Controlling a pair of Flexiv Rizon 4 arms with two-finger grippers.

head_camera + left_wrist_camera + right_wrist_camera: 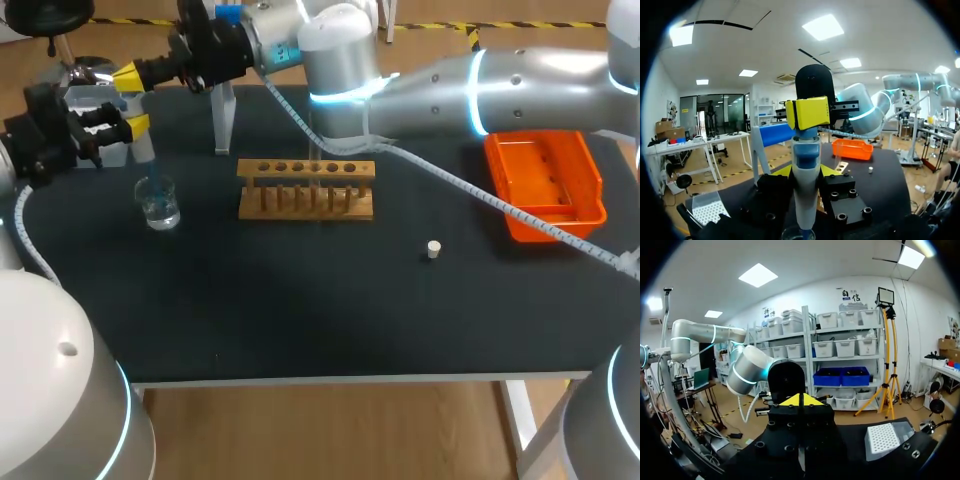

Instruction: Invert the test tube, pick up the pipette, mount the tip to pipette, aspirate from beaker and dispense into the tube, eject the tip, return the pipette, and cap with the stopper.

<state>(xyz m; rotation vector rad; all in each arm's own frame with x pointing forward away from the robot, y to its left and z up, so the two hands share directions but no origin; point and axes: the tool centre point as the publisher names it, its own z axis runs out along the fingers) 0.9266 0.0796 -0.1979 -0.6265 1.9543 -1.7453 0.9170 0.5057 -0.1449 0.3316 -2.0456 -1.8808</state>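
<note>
The left hand [138, 128] sits at the far left of the dark surface [300, 300], clamped on the pipette [142, 148], which stands upright between its fingers. In the left wrist view the pipette's white and blue body [805, 190] rises straight up between the two black fingers. The pipette's lower end dips into the mouth of the glass beaker [158, 203], which stands on the surface directly below and holds a little clear liquid. The right arm reaches across from the right side, and its hand [130, 76] rests on the top of the pipette with its yellow tips together; the right wrist view shows them meeting in a single wedge [800, 401]. Near the middle of the surface stands the wooden tube rack [306, 188], with a faint clear tube [314, 178] in one of its middle holes. The small pale stopper [433, 249] lies alone, right of the rack and nearer the front edge. An orange tray [545, 185] sits well to the right. The white pipette stand [222, 120] is just behind the rack's left end.
</note>
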